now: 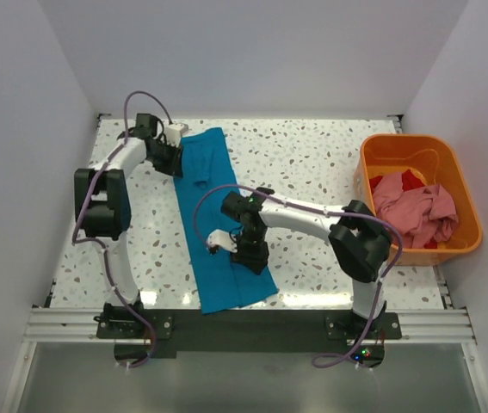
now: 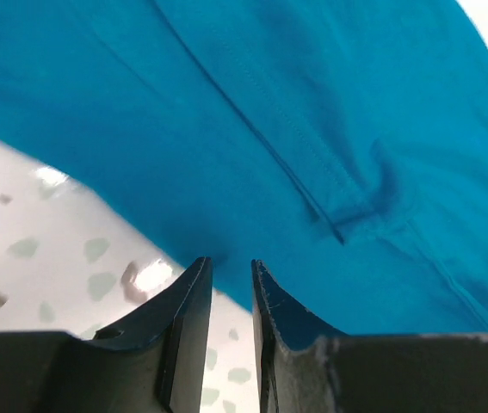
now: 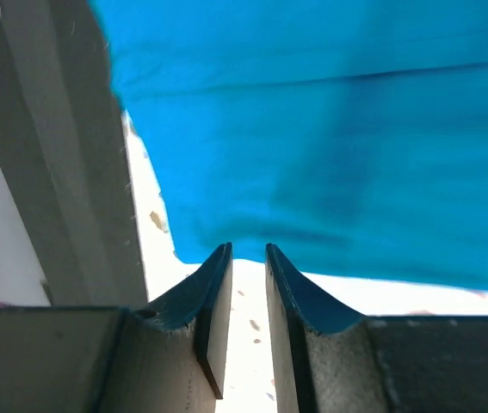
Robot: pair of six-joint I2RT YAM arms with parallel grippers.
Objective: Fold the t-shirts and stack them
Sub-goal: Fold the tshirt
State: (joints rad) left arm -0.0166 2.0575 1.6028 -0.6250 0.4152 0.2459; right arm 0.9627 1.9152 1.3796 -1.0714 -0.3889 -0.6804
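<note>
Nearest the lower edge of the top view, my right gripper (image 3: 248, 249) stood over the lower right hem of the teal-blue t-shirt (image 1: 218, 288). Its fingers were open to a narrow slit with the tips at the cloth edge. It was not pinching that hem. The shirt lay on the counter (image 1: 312, 163) as a long narrow strip, running from lower centre to upper left. This suggested that the sleeves were already turned in and a lengthwise fold was due.

At the right of the frame sat the orange tub (image 1: 403, 142), holding a pink t-shirt (image 1: 416, 211) crumpled over red cloth (image 1: 413, 179), evidently awaiting their turn.

Farthest, at upper left, my left gripper (image 2: 231, 267) was likewise open to a slit above the strip's far left edge, not gripping it. Each gripper was near one end, presumably so both ends could be carried together.

Count: two grippers, one teal-blue shirt on the counter, one tub. The tub held one pink shirt and red cloth whose number I could not tell.
</note>
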